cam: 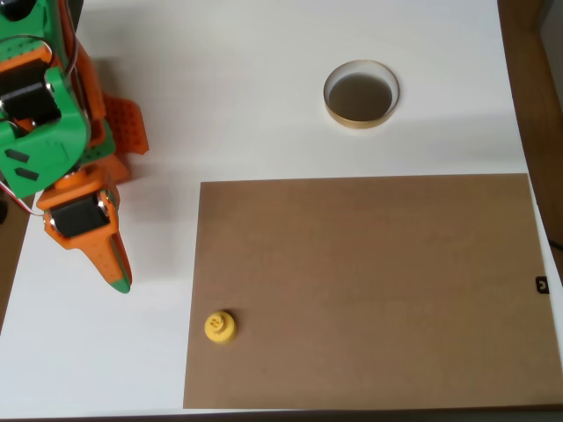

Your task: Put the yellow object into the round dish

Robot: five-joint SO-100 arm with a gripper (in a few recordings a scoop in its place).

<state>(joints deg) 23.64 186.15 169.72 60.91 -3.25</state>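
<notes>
Yellow object: the yellow object [220, 327] is sitting upright in the overhead view, its knob facing straight up at the camera and its wider round base flat on the board. Seen from above it is reading as nearly round, so no long axis is showing.
Position from the gripper: the piece is lying below and to the right of the gripper [120, 280], near its tip but apart from it, just inside the lower left corner of the brown board [369, 290].
Gripper: the orange fingers with the green tip are pointing down the picture and slightly right, hanging over the white table [264, 88] left of the board. They are appearing as one tapered wedge, so whether they are spread or pressed together cannot be told; nothing is showing between them.
Round dish: the round dish [361, 94] is resting on the white table well away to the upper right of the gripper, beyond the board's top edge, its tan rim ringing a dark inside.
In the way: only bare table and bare board are lying between the gripper tip and the yellow piece.
Cut off: the green and orange arm [53, 114] is running out of the upper left corner.
</notes>
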